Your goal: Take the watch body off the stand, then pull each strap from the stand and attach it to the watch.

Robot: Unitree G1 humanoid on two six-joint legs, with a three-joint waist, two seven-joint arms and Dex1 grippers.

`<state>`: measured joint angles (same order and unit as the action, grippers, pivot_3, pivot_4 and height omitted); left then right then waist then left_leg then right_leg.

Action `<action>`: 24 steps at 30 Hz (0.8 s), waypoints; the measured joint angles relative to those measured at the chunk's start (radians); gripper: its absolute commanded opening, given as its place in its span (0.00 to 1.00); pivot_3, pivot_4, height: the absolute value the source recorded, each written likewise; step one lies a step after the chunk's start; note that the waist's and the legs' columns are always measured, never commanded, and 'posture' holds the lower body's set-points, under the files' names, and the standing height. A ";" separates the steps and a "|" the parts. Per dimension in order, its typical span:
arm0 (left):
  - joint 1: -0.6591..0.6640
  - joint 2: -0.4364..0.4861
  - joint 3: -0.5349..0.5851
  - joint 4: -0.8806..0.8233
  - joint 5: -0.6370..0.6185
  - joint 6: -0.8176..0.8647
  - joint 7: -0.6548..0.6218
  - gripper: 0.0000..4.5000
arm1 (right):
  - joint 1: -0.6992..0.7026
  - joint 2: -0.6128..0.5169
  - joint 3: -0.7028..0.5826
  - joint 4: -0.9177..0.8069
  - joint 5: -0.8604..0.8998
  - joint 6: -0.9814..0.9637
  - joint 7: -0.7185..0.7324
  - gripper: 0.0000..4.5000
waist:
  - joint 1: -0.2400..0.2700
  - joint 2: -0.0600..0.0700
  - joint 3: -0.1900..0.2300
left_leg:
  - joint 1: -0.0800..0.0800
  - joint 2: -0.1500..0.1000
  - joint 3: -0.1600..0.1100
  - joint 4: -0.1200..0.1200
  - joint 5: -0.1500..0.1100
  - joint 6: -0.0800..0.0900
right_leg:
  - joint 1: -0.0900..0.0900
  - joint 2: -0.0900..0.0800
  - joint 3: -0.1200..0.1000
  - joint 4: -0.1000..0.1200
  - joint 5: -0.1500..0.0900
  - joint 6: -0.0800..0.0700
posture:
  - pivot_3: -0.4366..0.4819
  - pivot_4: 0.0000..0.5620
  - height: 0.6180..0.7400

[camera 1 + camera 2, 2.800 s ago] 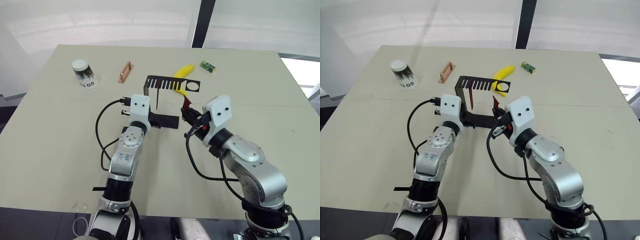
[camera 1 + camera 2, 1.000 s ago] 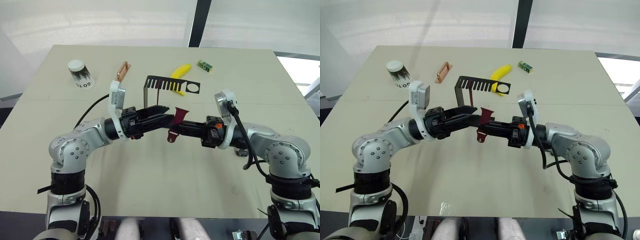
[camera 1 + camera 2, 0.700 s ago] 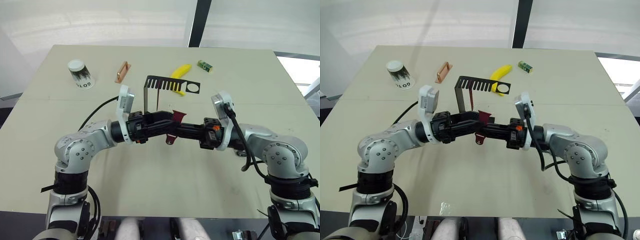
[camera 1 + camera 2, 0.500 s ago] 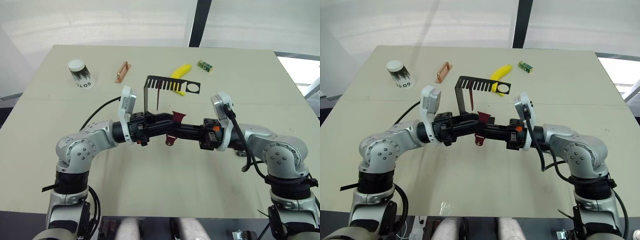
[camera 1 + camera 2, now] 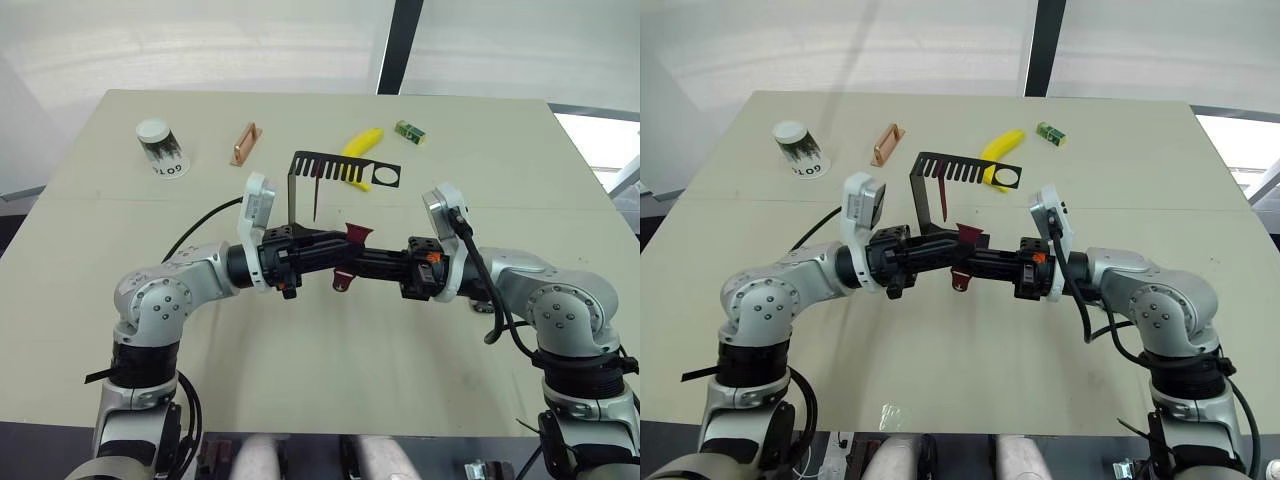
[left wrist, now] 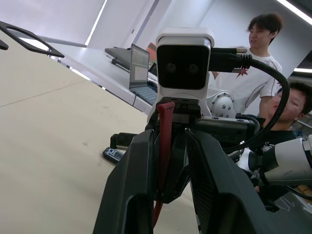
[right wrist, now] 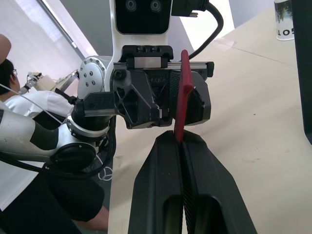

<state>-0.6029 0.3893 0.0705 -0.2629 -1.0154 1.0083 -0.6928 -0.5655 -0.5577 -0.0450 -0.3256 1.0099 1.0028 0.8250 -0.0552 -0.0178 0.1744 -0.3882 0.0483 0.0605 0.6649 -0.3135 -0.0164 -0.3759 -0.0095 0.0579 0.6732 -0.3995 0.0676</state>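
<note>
Between the two grippers, above the middle of the table [image 5: 90, 330], a dark red strap [image 5: 352, 245] is held off the surface. The right gripper [image 7: 183, 141] has its fingers pressed almost flat together with the strap pinched edge-on between them. The left gripper [image 6: 168, 146] faces it nose to nose; its fingers [image 6: 136, 170] stand a little apart with the strap and a dark piece between them, though whether they actually press on it I cannot tell. I cannot make out the watch body for certain in that dark cluster.

Just behind the meeting point stands the black stand [image 5: 296, 185], its comb-slotted arm reaching toward the ring hole [image 5: 385, 177], with a second strap [image 5: 315, 203] hanging from the comb. The grippers are close to the stand's front but apart from it.

Farther back lie a banana [image 5: 364, 142] on the table behind the raised arm, a small green box [image 5: 410, 131], a copper-coloured handle bar [image 5: 245, 144] and an upturned paper cup [image 5: 162, 147]. Wide bare tabletop lies on the near side and toward both side edges. Beyond the table, the wrist views show people [image 6: 258, 78] and a laptop [image 6: 139, 68].
</note>
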 measured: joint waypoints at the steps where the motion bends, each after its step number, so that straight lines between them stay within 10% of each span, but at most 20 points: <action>1: -0.002 -0.001 0.000 0.000 -0.001 0.000 0.000 0.25 | -0.001 0.000 0.000 0.000 0.001 0.000 0.000 0.00 | 0.000 0.000 0.000 | 0.000 0.000 0.000 0.000 0.000 0.000 | 0.000 0.000 0.000 0.000 0.000 0.000 | 0.48 0.27 1.00; 24: 0.001 -0.036 0.004 0.003 -0.018 -0.006 0.020 0.25 | -0.004 -0.004 -0.003 0.001 0.051 0.008 -0.002 0.00 | 0.001 0.000 0.000 | 0.000 0.000 0.000 0.000 0.000 0.000 | 0.000 0.000 0.000 0.000 0.000 0.000 | 0.48 0.27 1.00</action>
<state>-0.6024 0.3537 0.0750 -0.2597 -1.0334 1.0026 -0.6728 -0.5695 -0.5617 -0.0484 -0.3246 1.0606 1.0110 0.8231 -0.0546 -0.0178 0.1744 -0.3883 0.0483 0.0605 0.6651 -0.3135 -0.0164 -0.3759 -0.0095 0.0579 0.6731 -0.3995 0.0676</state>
